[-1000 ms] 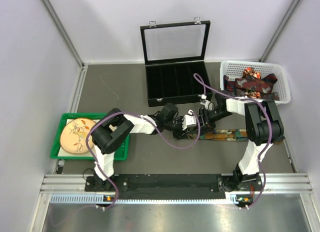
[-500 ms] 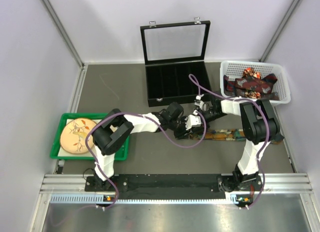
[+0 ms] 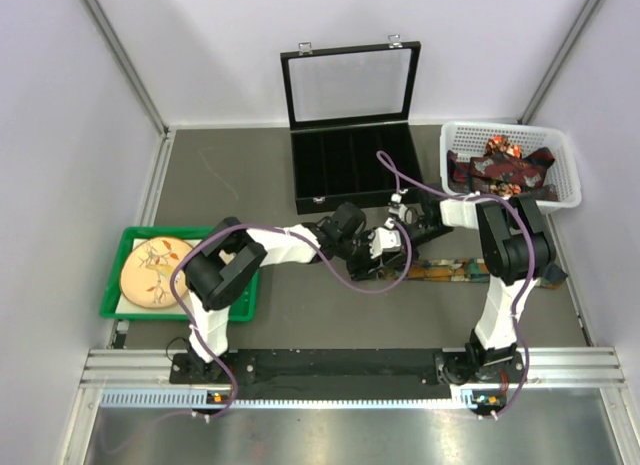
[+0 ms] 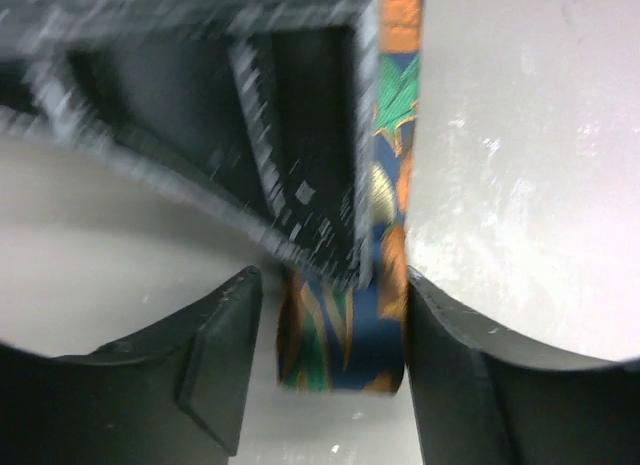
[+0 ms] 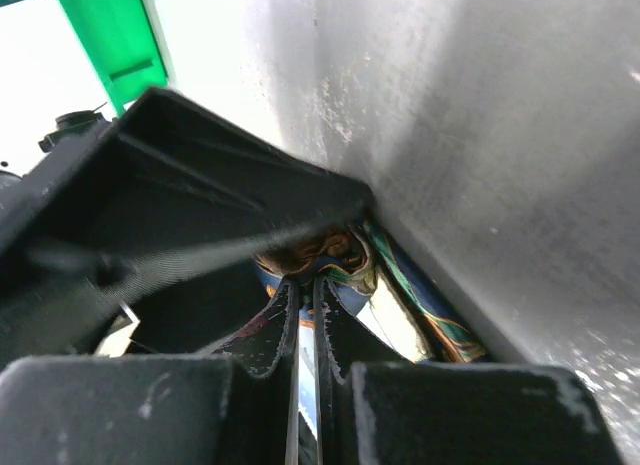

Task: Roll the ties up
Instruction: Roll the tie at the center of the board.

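- one tie (image 3: 447, 272) lies flat on the table (image 3: 230, 175), in front of one open black case (image 3: 350, 170)
- left gripper (image 4: 328, 290): jaws apart, astride the tie's end
- right gripper (image 5: 305, 285): closed, tips at that curled end
- one white basket (image 3: 562, 151) holds more ties (image 3: 500, 170), number unclear

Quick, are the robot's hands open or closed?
Left gripper: open, fingers either side of the tie.
Right gripper: closed; whether it pinches the tie cannot be told.

Left gripper (image 4: 325, 295) parted (left arm (image 3: 288, 243) stretched rightward), right gripper (image 5: 305, 297) pinched closed.
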Tool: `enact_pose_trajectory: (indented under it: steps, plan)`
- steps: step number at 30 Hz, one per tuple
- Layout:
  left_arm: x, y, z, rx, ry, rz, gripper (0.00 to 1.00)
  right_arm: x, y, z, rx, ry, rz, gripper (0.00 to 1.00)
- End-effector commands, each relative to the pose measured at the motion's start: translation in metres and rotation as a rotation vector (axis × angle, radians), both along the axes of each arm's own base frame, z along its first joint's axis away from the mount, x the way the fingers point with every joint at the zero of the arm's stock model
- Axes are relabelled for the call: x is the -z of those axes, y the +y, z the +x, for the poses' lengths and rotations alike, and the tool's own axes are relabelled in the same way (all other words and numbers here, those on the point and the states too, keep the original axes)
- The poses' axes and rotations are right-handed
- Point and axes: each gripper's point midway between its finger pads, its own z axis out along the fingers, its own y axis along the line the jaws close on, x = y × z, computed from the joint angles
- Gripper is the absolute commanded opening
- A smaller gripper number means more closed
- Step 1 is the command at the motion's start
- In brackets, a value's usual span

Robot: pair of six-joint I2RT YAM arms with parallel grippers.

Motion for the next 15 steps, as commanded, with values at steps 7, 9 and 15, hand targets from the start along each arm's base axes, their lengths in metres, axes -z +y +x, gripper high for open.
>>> enact_pose_trajectory:
  steps: [7,9,15]
  plan:
    - [-0.059,0.030,0.014,-0.061,0.064,-0.132,0.79,0.039,-0.042,-0.004,-0.003,-0.063,-0.226,0.00]
    - [-0.078,0.038,0.021,-0.063,0.017,-0.156,0.85,0.042,-0.044,-0.005,-0.001,-0.060,-0.242,0.00]
    - [-0.124,0.065,0.029,-0.053,-0.142,-0.258,0.99,0.042,-0.046,-0.002,-0.005,-0.083,-0.258,0.00]
